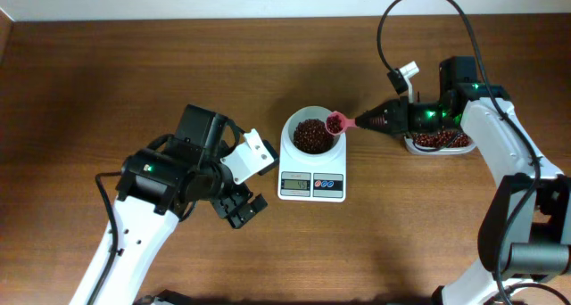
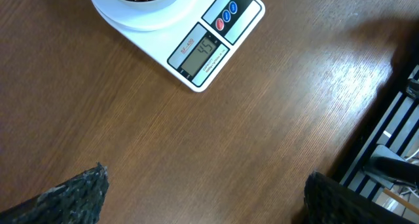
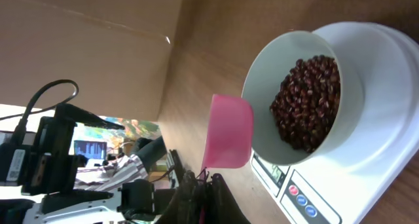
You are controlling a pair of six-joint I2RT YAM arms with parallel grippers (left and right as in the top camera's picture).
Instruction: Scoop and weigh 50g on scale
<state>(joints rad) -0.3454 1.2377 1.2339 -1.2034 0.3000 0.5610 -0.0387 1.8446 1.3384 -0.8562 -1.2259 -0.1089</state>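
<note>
Right gripper (image 1: 382, 119) is clamping the pink scoop (image 1: 335, 122) at the bowl's (image 1: 289, 127) right rim. Left gripper (image 1: 243, 207) is idling wide open, empty. Tipping fast is risking beans (image 3: 306, 103) overshooting on the scale (image 2: 203, 54), or spilling outside.

beans (image 1: 310, 137) in bowl (image 1: 289, 128) | bowl on scale (image 1: 311, 186) | scoop (image 1: 335, 122) at bowl's right rim | tub (image 1: 437, 144) right of scale

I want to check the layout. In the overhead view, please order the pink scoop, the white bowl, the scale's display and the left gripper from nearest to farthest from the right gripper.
1. pink scoop: held by the right gripper, at the bowl's right rim.
2. white bowl: just left of the scoop.
3. scale's display: lower left, at the scale's front.
4. left gripper: farthest left, open.
</note>
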